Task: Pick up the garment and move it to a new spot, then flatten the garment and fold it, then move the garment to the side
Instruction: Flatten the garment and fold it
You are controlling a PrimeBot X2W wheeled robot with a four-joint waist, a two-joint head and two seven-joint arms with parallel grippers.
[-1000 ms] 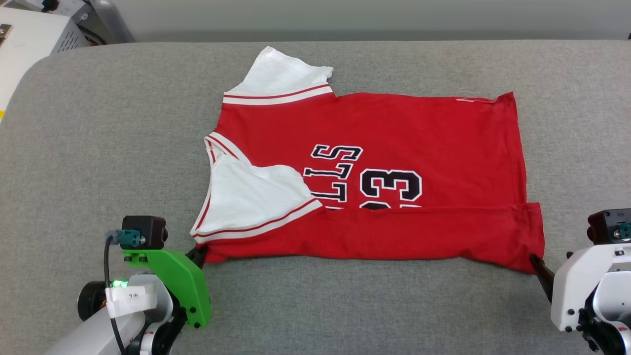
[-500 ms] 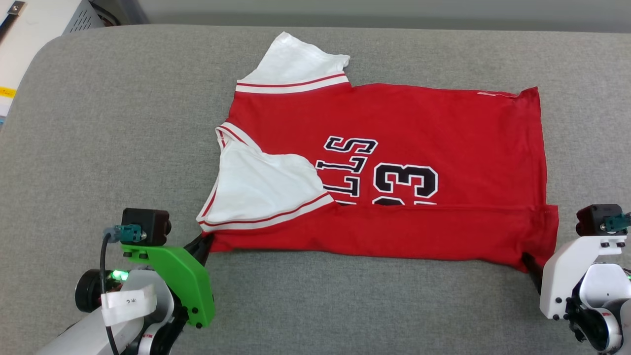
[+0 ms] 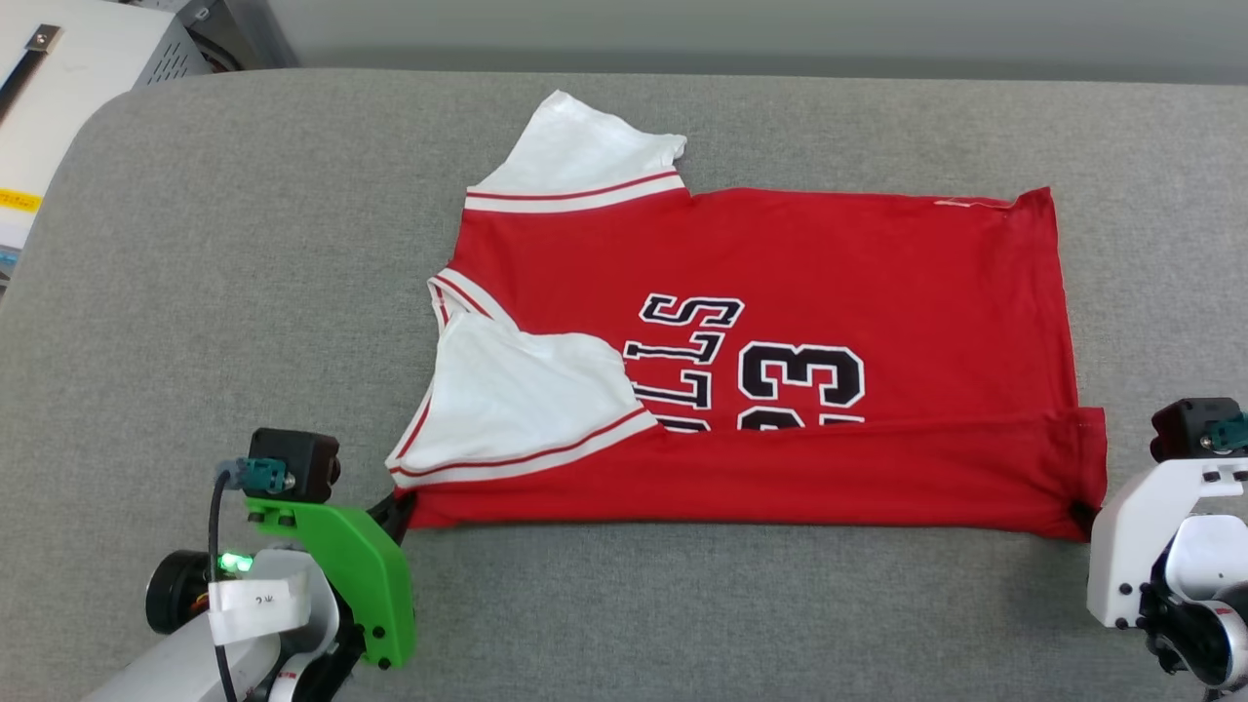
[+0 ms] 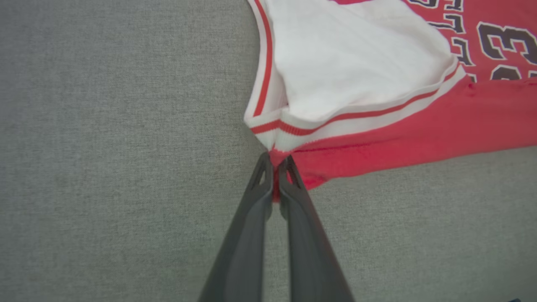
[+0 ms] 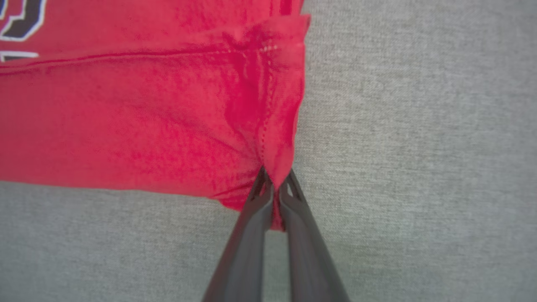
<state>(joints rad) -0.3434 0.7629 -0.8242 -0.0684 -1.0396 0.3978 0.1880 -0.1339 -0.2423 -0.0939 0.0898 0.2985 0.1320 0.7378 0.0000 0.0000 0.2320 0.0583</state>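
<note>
The garment (image 3: 780,263), a red jersey with white sleeves and black lettering, lies spread on the grey table, its near long edge folded up over the lower print. My left gripper (image 3: 402,504) is shut on the garment's near left corner (image 4: 289,161), just below the striped sleeve trim. My right gripper (image 3: 1078,514) is shut on the near right hem corner (image 5: 275,167), with red cloth bunched between the fingertips. One white sleeve (image 3: 575,146) lies at the far edge, the other (image 3: 517,395) rests folded over the chest.
The grey fabric-covered table (image 3: 244,292) extends widely to the left of the garment and along the near edge. White equipment (image 3: 78,58) stands beyond the table's far left corner.
My right gripper has moved onto the hem corner and shut on it. The left gripper keeps its hold. The head camera shifted, so the whole picture moved slightly.
</note>
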